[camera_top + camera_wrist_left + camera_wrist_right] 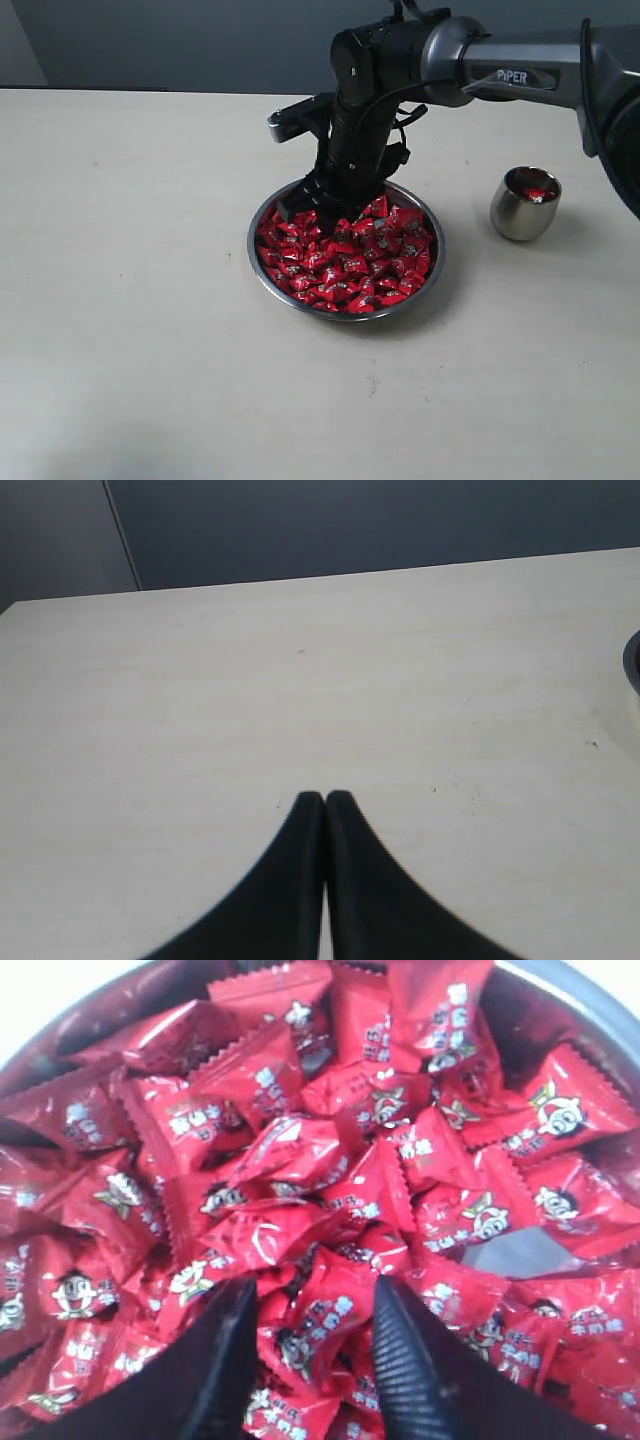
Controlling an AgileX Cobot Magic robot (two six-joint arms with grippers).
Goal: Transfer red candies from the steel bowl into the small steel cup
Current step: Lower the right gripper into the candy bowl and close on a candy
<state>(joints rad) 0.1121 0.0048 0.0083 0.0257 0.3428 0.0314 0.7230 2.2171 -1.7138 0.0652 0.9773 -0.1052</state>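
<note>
- Many red candies (345,262) fill the steel bowl (253,250) in the middle of the table (120,350) — a big heap, so most of the job looks not yet done.
- The small steel cup (520,215) stands to the right of the bowl in the exterior view, near it but not touching. Something red shows inside, so I think a little candy is in there already.
- The right gripper (312,1345) points down into the far side of the bowl, with its tips in among the wrappers.
- Its two fingers (420,1370) are apart, and one candy (318,1322) lies in the gap. I think they are spread so they can go down on both sides of that candy before they squeeze.
- Nothing is pinched yet, as far as I can see.
- The left gripper (325,798) hangs over bare table with its tips pressed together and nothing in them — it seems parked out of the way so the other arm has room.
- The wrappers are shiny and piled loose, so I guess a squeeze could slip off, or catch two candies at once. A slow, gentle close looks best.
</note>
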